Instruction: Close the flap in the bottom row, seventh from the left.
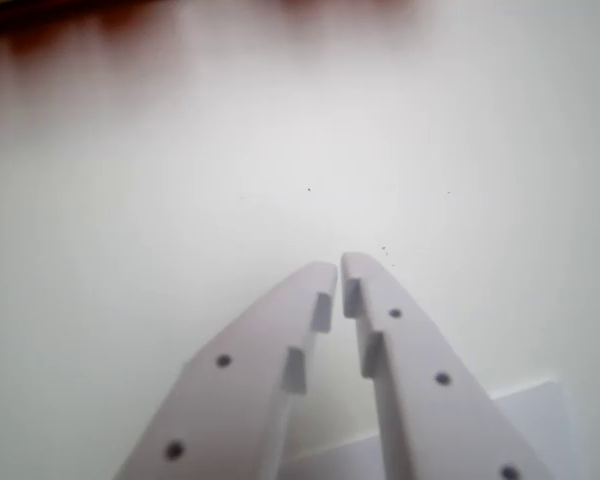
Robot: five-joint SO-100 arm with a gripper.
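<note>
The white plastic gripper (339,268) hangs close over a plain white surface (180,200), jaws nearly together at the tips and holding nothing. No flap can be made out; a blurred reddish-brown band (40,30) runs along the surface's top edge.

My gripper (339,266) reaches up from the wrist view's bottom edge, both white fingers (420,370) converging, tips nearly touching, nothing between them.
</note>
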